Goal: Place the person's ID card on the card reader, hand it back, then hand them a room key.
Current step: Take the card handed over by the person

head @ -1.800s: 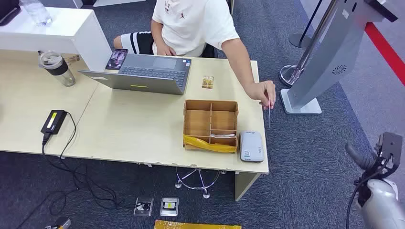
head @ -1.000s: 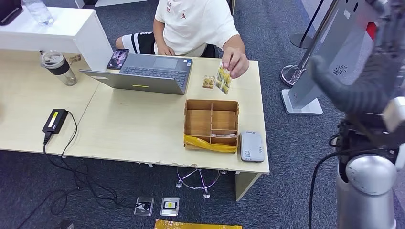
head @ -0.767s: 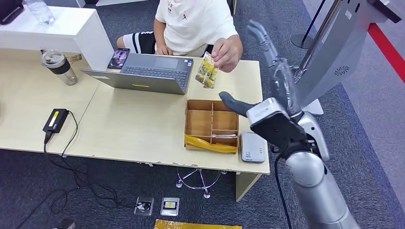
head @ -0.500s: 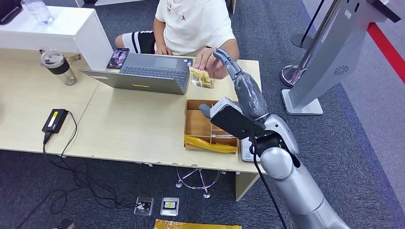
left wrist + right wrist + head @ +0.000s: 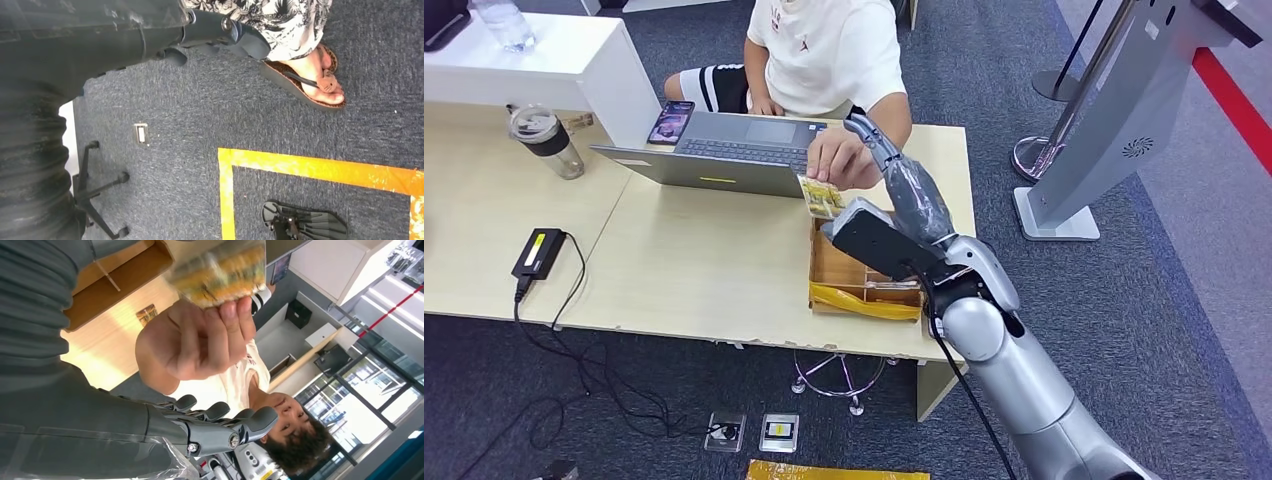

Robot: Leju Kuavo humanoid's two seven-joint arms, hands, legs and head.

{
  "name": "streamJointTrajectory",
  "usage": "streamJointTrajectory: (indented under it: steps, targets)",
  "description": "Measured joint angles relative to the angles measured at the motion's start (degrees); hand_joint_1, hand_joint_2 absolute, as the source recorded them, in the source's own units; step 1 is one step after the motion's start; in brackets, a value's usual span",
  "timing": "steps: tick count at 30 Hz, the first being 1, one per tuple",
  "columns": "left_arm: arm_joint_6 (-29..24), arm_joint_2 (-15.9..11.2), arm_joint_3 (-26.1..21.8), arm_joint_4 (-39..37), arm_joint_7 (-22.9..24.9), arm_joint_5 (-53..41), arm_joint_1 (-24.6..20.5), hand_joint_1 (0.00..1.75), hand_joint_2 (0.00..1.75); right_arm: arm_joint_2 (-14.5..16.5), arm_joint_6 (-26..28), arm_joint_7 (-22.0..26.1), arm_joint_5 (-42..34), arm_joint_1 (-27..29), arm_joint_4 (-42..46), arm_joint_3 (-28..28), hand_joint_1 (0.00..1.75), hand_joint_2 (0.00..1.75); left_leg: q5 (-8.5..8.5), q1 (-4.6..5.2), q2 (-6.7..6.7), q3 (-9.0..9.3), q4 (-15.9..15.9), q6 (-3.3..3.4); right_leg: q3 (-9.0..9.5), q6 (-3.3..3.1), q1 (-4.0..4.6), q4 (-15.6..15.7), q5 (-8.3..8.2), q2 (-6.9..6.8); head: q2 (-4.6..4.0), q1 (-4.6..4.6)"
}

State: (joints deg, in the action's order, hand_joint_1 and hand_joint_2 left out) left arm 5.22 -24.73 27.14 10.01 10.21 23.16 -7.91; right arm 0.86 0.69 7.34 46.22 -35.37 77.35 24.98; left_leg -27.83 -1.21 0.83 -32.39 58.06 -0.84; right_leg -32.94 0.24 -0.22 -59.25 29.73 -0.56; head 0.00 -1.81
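on the table (image 5: 704,270): laptop (image 5: 724,155) at the far edge before the seated person (image 5: 824,50), phone (image 5: 670,122) at its left corner, tumbler (image 5: 544,142) further left, power adapter (image 5: 536,252) near the front left. right of the laptop, compartment tray (image 5: 844,270), with the person's hand (image 5: 842,160) holding the id card (image 5: 821,196) over the tray's far left corner. right hand (image 5: 894,200) raised above the tray, just beside the person's hand; kiosk stand (image 5: 1114,110) on the floor, right of the table.

Yellow patterned ID card (image 5: 821,196), pinched in person's hand (image 5: 836,160)
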Motion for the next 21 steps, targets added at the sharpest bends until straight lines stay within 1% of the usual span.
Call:
streamJointTrajectory:
  steps: [4, 11, 14, 15, 16, 19, 20, 21]
  targets:
    - [-0.5, 0.3, 0.0, 0.0, 0.5, 0.7, 0.0, 0.0, 1.75, 0.9, 0.4, 0.3, -0.2, -0.6, -1.8, 0.2, 0.0, 1.75, 0.0, 0.0, 0.0, 0.0, 0.0, 0.0, 0.0, -0.01, 0.0, 0.0, -0.01, 0.0, 0.0, 0.01]
    - [-0.6, 0.4, 0.0, 0.0, 0.6, 0.9, 0.0, 0.0, 1.75, 1.2, 0.5, 0.4, -0.2, -0.8, -2.4, 0.3, 0.0, 1.75, 0.0, 0.0, 0.0, 0.0, 0.0, 0.0, 0.0, -0.01, 0.0, 0.0, -0.01, 0.0, 0.0, 0.0]
    - [-1.0, 0.7, 0.0, -0.1, 1.0, 1.3, 0.0, 0.0, 1.75, 1.9, 0.7, 0.6, -0.3, -1.4, -3.8, 0.6, 0.0, 1.75, 0.0, 0.0, 0.0, -0.01, 0.0, 0.0, -0.01, -0.01, 0.0, 0.0, -0.01, 0.0, 0.0, 0.01]
    - [-1.1, 0.8, 0.0, -0.1, 1.3, 1.6, 0.0, 0.0, 1.75, 2.1, 0.8, 0.7, -0.3, -1.6, -4.4, 0.8, 0.02, 1.75, 0.0, 0.0, 0.0, -0.01, 0.0, 0.0, -0.01, -0.02, 0.0, 0.0, -0.01, 0.0, 0.0, 0.01]
    - [-1.2, 0.9, 0.0, -0.1, 1.5, 1.9, 0.1, 0.0, 1.75, 2.3, 0.9, 0.7, -0.3, -1.7, -4.9, 0.9, 0.23, 1.75, 0.0, 0.0, -0.01, -0.01, 0.0, 0.0, -0.01, -0.02, 0.0, 0.0, -0.01, 0.0, 0.0, 0.01]
    - [-1.7, 1.1, 0.0, -0.1, 2.2, 2.8, 0.1, 0.0, 1.75, 2.9, 1.1, 0.9, -0.5, -1.9, -5.6, 1.0, 1.44, 1.75, 0.0, 0.0, -0.02, 0.0, 0.0, 0.0, -0.01, -0.02, 0.0, 0.0, -0.01, 0.02, 0.0, 0.0]
    - [-1.8, 1.2, 0.0, -0.1, 2.5, 3.1, 0.1, 0.0, 1.75, 3.1, 1.2, 1.0, -0.7, -2.0, -5.8, 1.1, 1.67, 1.75, 0.0, 0.0, -0.02, 0.0, 0.0, 0.0, -0.01, -0.02, 0.0, 0.0, -0.01, 0.03, 0.0, 0.01]
    - [-2.0, 1.3, 0.0, -0.1, 2.7, 3.4, 0.1, 0.0, 1.75, 3.2, 1.3, 1.1, -0.9, -2.0, -6.0, 1.3, 1.71, 1.75, 0.0, 0.0, -0.02, 0.0, 0.0, 0.0, -0.01, -0.02, 0.0, 0.0, -0.01, 0.02, 0.0, 0.01]
